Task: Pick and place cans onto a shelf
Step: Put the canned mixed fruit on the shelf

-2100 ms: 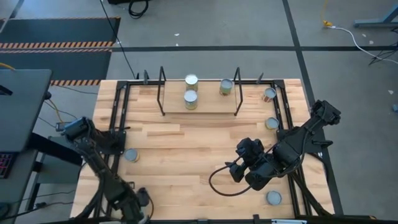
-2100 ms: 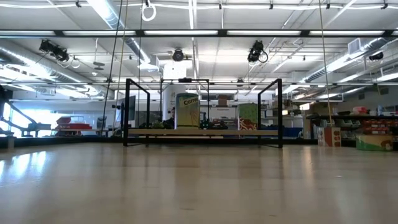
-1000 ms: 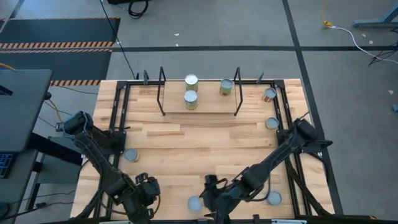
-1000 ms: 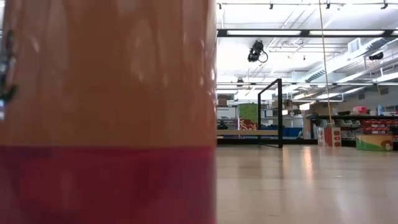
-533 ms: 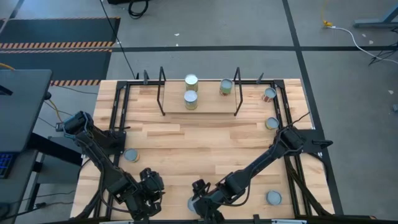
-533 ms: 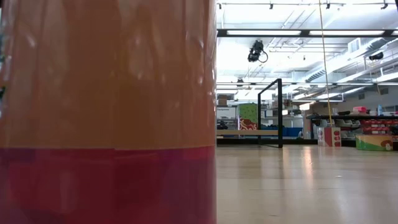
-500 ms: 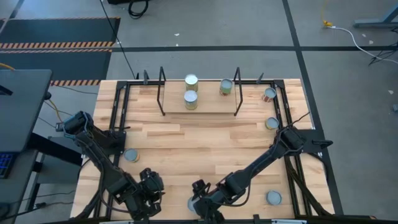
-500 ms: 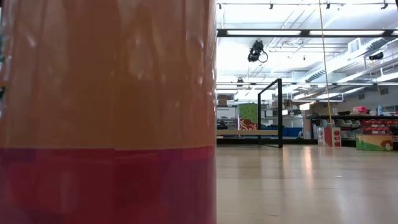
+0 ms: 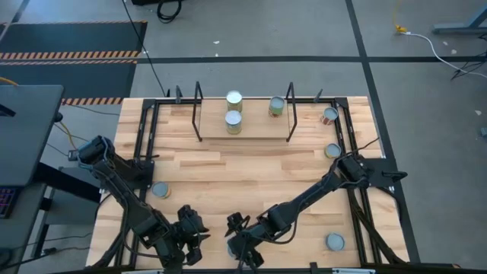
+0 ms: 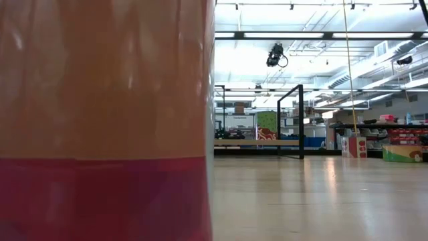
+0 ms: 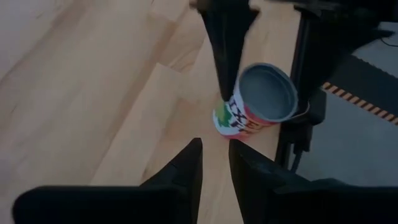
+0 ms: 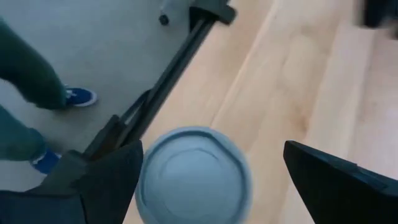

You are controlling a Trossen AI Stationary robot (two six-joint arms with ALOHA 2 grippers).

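- So we're at the pick stage: the right gripper (image 9: 240, 250) is reached out to about 6 o'clock on the light wooden counter (image 9: 251, 171), right at the near edge, sitting over a small silver-lidded can (image 12: 193, 177).
- In the right wrist view its fingers are spread wide, one on each side of that can, and neither one looks like it's touching it, so I'd say nothing's gripped yet.
- The orange-and-red label filling the low view is probably that same can (image 10: 103, 120), parked right in front of the camera.
- The left gripper (image 9: 192, 228) waits around 7 o'clock, fingers nearly together and holding nothing. Its wrist camera shows that same can with a green, white and red label (image 11: 255, 106) by the counter's edge.
- The low wooden shelf with black metal end frames (image 9: 243, 128) is up at 12 o'clock, well apart, with three cans on or near it already.
- Next move, I reckon: close on the can squarely, lift straight up, then carry it all the way across to 12 o'clock without knocking over the ones standing there.
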